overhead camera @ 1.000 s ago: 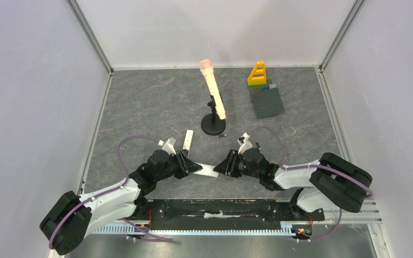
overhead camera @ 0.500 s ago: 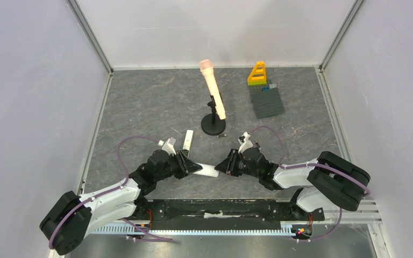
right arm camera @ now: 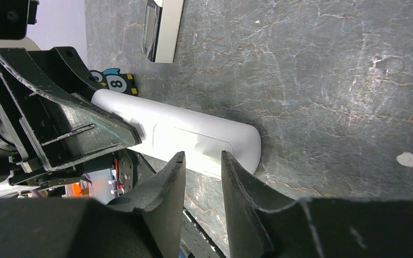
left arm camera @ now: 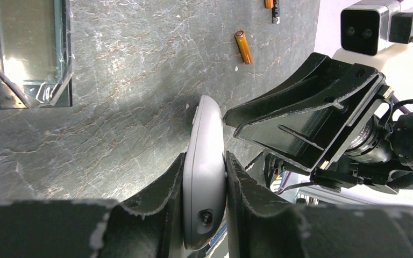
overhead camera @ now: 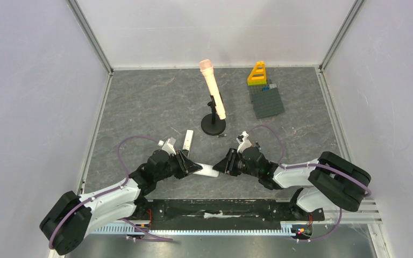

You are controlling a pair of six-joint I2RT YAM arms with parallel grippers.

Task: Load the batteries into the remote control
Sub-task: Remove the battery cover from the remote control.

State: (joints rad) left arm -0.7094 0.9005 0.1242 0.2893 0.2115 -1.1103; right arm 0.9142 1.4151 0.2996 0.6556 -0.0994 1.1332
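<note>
A: Left gripper (left arm camera: 204,161)?
B: Clamped on the white remote (right arm camera: 193,134), which is turned on edge.
A: Right gripper (right arm camera: 203,156)?
B: Fingers a little apart, tips at the remote's free end — nothing between them.
A: Batteries?
B: Loose on the table (overhead camera: 150,102) past the remote — an orange battery (left arm camera: 242,47), and a dark battery (overhead camera: 221,136) by the microphone stand (overhead camera: 213,126).
</note>
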